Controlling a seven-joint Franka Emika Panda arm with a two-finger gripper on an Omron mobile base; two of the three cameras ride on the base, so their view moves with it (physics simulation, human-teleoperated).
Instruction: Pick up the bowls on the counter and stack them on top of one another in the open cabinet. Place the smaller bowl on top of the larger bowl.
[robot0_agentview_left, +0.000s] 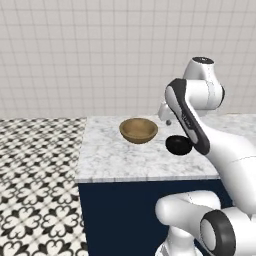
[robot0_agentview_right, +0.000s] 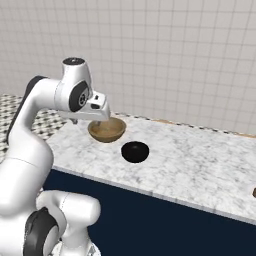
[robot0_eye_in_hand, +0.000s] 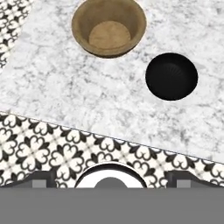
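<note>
Gripper (robot0_agentview_right: 100, 111) hangs above the counter (robot0_agentview_left: 115, 160), around its front edge, short of both bowls, holding nothing. Finger spacing: cannot tell, the tips are too small in the base views and barely rise at the bottom of the hand view.

2 bowls sit upright on the marble, near each other but not touching. Larger bowl (robot0_eye_in_hand: 109, 27) is toward the counter's end by the patterned floor (robot0_agentview_left: 35, 175). Smaller bowl (robot0_agentview_left: 178, 145), glossy black, sits just beside it, a bit nearer the front edge; arm link covers part of it in the left base view. In the hand view the black bowl (robot0_eye_in_hand: 171, 76) is fully visible, both openings face up.

Cabinet: no picture lets me place it.

Judgement: the task is at its start, 0 bowls moved. Hand camera looks straight down with both bowls ahead of the fingers, which reads as a pre-grasp pose. Tan bowl probably goes first since it must be the bottom of the stack. A rim pinch looks like the only workable hold, both bowls being too wide to span.
</note>
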